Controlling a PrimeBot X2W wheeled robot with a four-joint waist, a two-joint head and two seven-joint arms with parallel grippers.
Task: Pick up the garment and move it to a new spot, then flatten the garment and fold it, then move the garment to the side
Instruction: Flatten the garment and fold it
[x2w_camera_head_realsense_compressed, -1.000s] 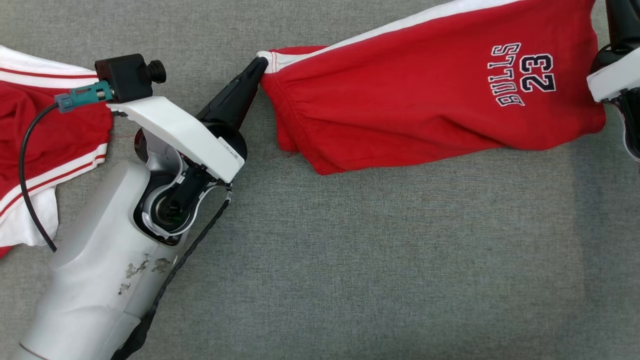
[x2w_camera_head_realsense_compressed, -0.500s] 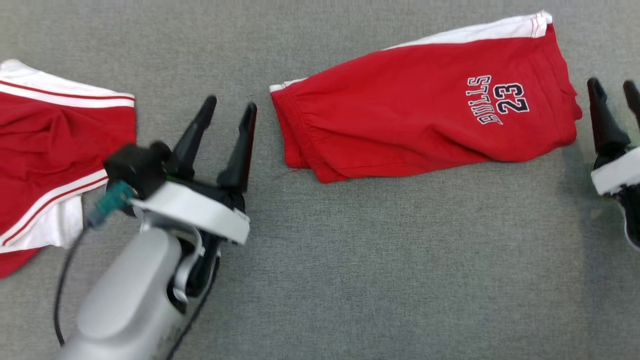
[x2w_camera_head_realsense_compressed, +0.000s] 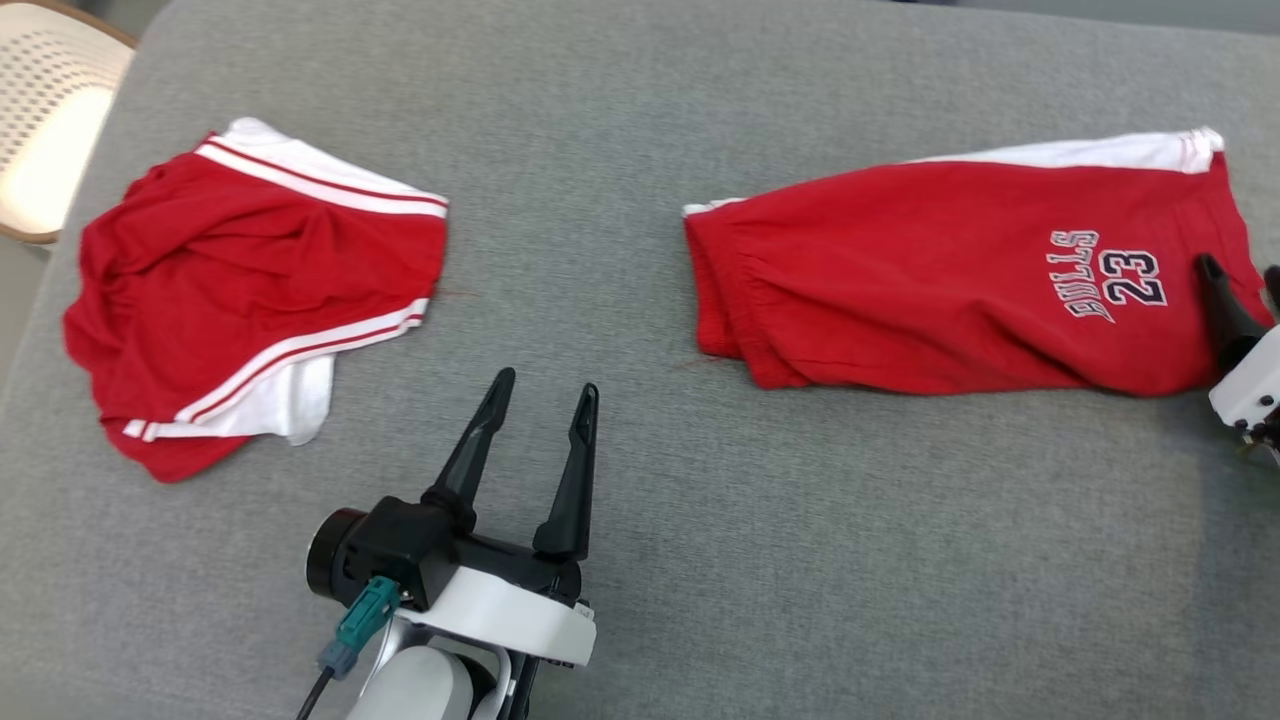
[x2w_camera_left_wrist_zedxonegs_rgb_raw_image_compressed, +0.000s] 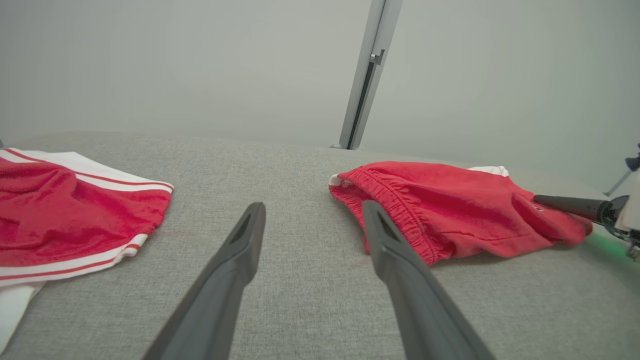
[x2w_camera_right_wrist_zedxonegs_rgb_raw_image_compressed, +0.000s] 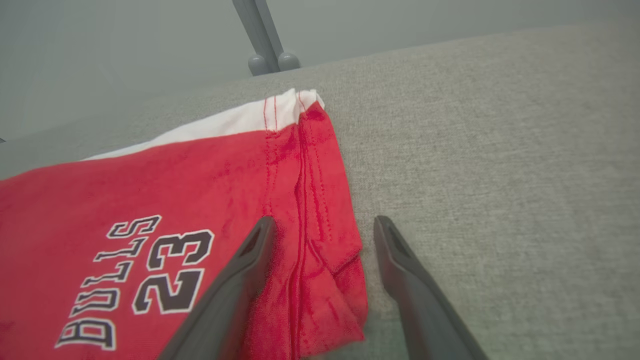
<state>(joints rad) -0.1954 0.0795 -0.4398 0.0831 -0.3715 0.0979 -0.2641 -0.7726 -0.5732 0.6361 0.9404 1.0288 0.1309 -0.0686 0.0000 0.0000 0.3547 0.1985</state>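
The left tool stands with its two dark fingers spread and nothing between them, over bare grey bench near the front edge of the head view. It touches no cloth. Its fingers point up the bench into the gap between two red garments.

The right tool is also spread and grasps nothing. In its wrist view, one finger lies over the red cloth beside the printed number and the other over bare bench, with the hem corner showing between them. Whether either finger touches the cloth cannot be told.

The shorts, red with a white side panel and "BULLS 23" printed in dark letters, lie folded flat on the right part of the bench. The waistband end points toward the middle and the leg hem lies at the right tool.

A second pair of shorts, red with white stripes, lies rumpled on the left part, well apart from the first. A pale perforated basket stands off the far left corner. A grey post rises behind the bench.
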